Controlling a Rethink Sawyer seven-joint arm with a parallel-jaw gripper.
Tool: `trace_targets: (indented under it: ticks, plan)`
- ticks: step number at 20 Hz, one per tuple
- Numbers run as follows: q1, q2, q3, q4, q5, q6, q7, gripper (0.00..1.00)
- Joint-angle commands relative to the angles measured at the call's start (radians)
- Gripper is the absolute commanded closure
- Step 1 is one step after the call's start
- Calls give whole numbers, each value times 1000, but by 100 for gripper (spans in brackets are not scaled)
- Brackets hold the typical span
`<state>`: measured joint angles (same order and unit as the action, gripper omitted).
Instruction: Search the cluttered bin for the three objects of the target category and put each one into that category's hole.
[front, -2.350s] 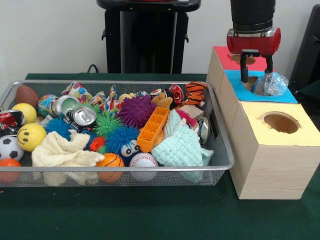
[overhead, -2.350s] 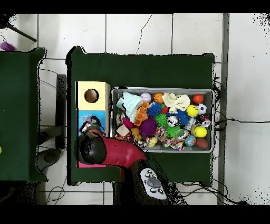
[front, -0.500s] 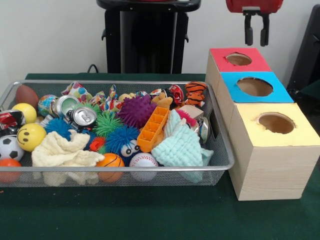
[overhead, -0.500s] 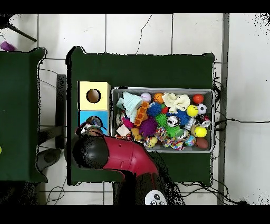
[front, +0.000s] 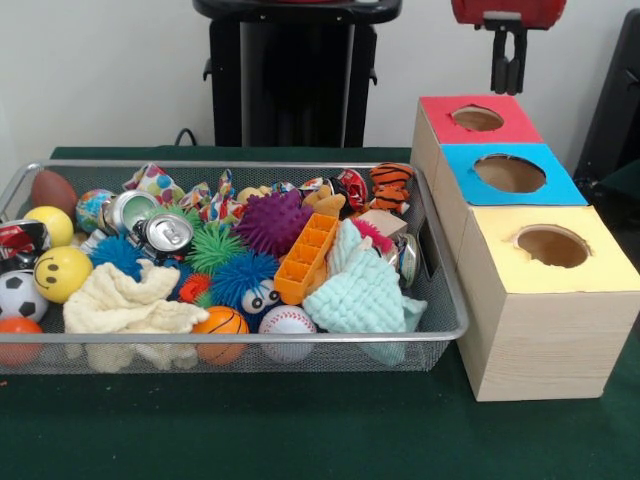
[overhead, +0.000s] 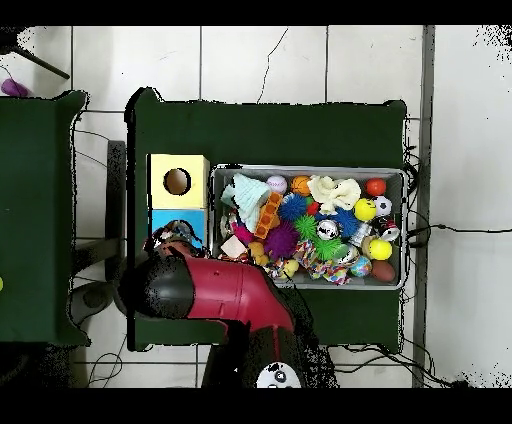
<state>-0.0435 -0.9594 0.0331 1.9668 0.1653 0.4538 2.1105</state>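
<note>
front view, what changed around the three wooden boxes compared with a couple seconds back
The crumpled see-through plastic bottle that lay on the blue-topped box is gone from view; none shows now. The red and black gripper has risen, from low over the blue-topped box's round hole to the picture's top edge, fingers close together with nothing between them. The silver wire-mesh bin and its toys look unchanged.

My glossy red wrist housing with a pale metal plate (front: 508, 10) is showing up top, two slim black fingers (front: 508, 62) hanging under it. Overhead, my bulky red-and-black arm (overhead: 215, 293) is showing a round white-and-black marking near the base.
</note>
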Motion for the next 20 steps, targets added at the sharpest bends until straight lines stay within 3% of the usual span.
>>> trace_targets:
  ticks: [1, 6, 14, 20]
  plan:
    - [32, 34, -85, -100, -71, 157, 141, 100]
    - [62, 52, -127, -121, -98, 171, 145, 100]
    - [60, -45, -158, 3, -119, 138, 101, 100]
    - [93, -32, -179, 35, -121, 73, 142, 100]
